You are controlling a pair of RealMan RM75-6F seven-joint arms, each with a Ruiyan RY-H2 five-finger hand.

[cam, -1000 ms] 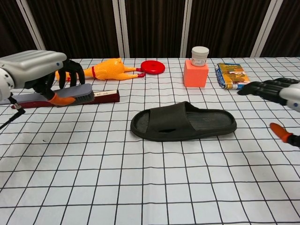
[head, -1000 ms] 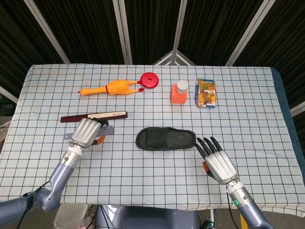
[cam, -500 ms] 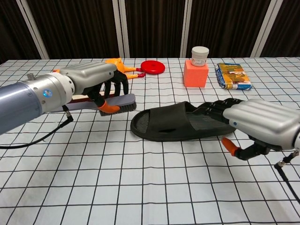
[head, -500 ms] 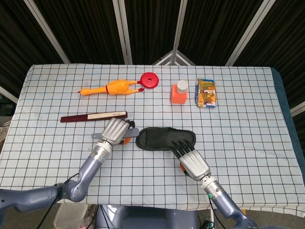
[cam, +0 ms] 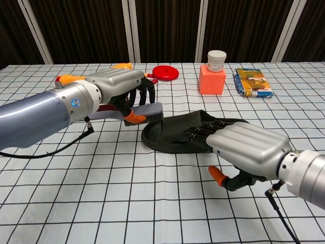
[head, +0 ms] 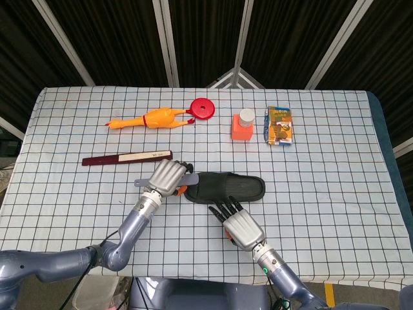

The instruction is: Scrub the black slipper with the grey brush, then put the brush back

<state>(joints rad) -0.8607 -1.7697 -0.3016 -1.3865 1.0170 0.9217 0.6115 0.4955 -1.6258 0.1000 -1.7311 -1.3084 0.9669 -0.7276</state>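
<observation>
Both hands have shifted inward: left hand (cam: 119, 89) grips the brush (cam: 144, 110) over the slipper's (head: 235, 188) left end, mid-table; right hand (cam: 249, 150), fingers spread and empty, lies on its near side.

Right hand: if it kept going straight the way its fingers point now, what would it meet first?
Likely the black slipper. The right hand, open, points its fingers away from the robot, fingertips at the slipper's near edge in the head view. The chest view suggests they overlap it already, though contact is unclear.

Bright, even overhead light, soft shadows, sharp focus throughout.
</observation>
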